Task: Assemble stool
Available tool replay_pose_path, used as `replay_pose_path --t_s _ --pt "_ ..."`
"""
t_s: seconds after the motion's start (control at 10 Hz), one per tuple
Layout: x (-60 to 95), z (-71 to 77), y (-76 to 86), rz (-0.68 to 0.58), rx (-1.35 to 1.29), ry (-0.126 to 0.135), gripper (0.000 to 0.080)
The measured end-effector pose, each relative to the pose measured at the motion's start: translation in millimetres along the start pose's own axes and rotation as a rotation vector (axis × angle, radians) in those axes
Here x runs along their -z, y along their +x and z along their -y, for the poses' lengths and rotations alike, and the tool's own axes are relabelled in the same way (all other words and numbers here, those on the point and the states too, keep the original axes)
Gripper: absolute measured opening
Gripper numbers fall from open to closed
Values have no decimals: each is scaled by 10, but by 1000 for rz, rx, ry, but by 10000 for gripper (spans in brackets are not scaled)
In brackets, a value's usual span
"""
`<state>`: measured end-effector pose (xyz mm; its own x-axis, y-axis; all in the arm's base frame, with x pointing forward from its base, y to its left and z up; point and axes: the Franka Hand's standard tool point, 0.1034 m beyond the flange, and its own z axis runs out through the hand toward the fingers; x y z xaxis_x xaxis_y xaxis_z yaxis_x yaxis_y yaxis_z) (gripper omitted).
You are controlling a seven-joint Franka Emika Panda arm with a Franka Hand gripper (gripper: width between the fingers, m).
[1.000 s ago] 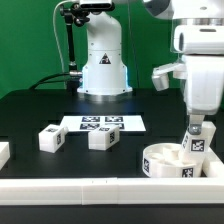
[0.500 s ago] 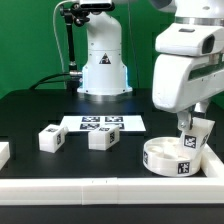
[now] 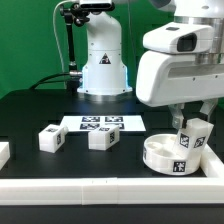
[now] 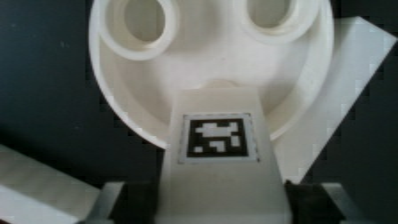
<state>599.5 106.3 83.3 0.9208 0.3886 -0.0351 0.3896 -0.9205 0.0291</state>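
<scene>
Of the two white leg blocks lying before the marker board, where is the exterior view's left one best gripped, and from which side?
Grip the left leg block near its middle, across two opposite flat sides, coming straight down from above. It lies flat on the table, apart from the other block, so both sides look free to clamp, and flat faces should hold steady.
</scene>
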Motion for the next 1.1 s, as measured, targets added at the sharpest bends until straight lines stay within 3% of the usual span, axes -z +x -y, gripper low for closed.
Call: replay_pose_path --t_s 0.2,0.7,0.8,0.9,1.0,1.1 --pt "-18 -47 -30 -43 -260 16 340" --pt "-32 -147 -83 -34 -582 10 340" --pt "-34 -144 -82 -34 -604 12 395" --pt "-35 -136 -80 -33 -604 16 530" --pt "-27 -136 -81 -32 -598 16 530" --pt "23 -135 -90 -21 -588 17 625"
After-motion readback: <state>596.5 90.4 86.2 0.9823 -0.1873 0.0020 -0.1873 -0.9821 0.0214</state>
